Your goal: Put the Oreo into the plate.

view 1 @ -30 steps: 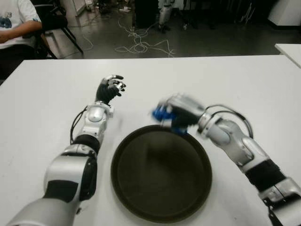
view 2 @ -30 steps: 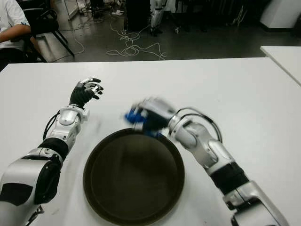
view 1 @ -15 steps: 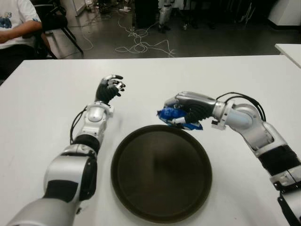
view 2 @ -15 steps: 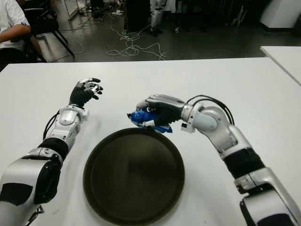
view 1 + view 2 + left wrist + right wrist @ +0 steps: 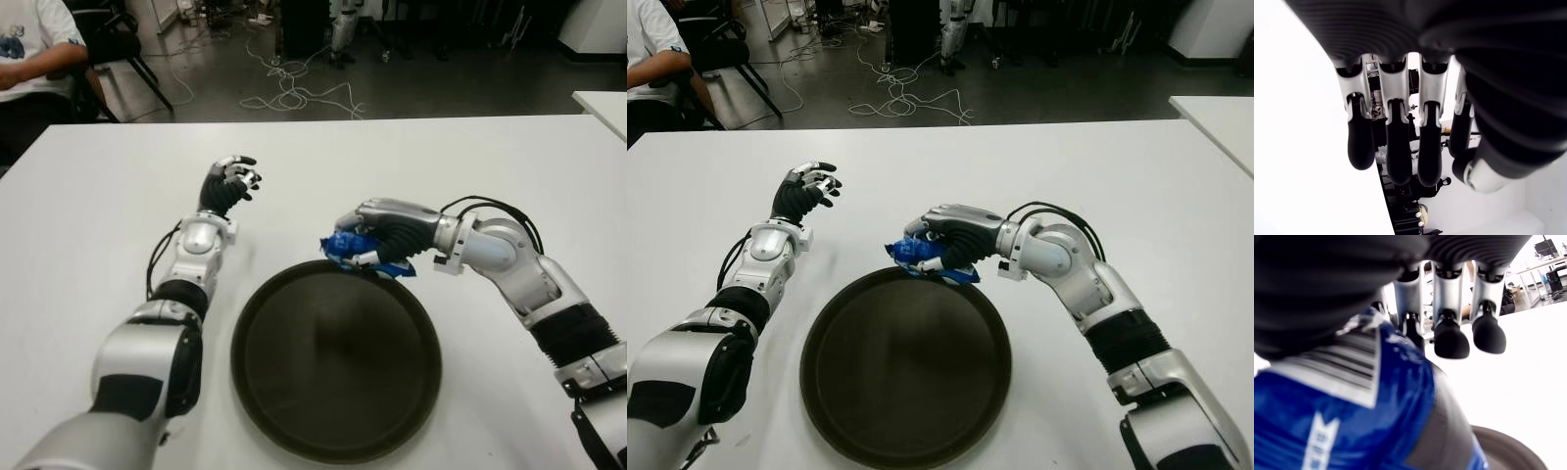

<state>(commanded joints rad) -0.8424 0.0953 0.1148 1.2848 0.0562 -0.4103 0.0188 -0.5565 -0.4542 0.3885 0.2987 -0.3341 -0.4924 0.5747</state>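
The blue Oreo packet (image 5: 355, 248) showed a white barcode panel in the right wrist view (its small white lettering could not be read). The right hand (image 5: 384, 235) was clenched around the packet, holding it over the far rim of the dark round plate (image 5: 336, 411) on the white table (image 5: 509, 157). The left hand (image 5: 228, 183) hovered left of the plate, fingers loosely curled and holding nothing. A seated person (image 5: 34, 49) and floor cables (image 5: 294, 96) lay beyond the table.

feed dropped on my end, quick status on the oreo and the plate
Right robot hand shut on Oreo pack, over the plate's far rim. Left robot hand open, idle left of plate. Nothing blocking.
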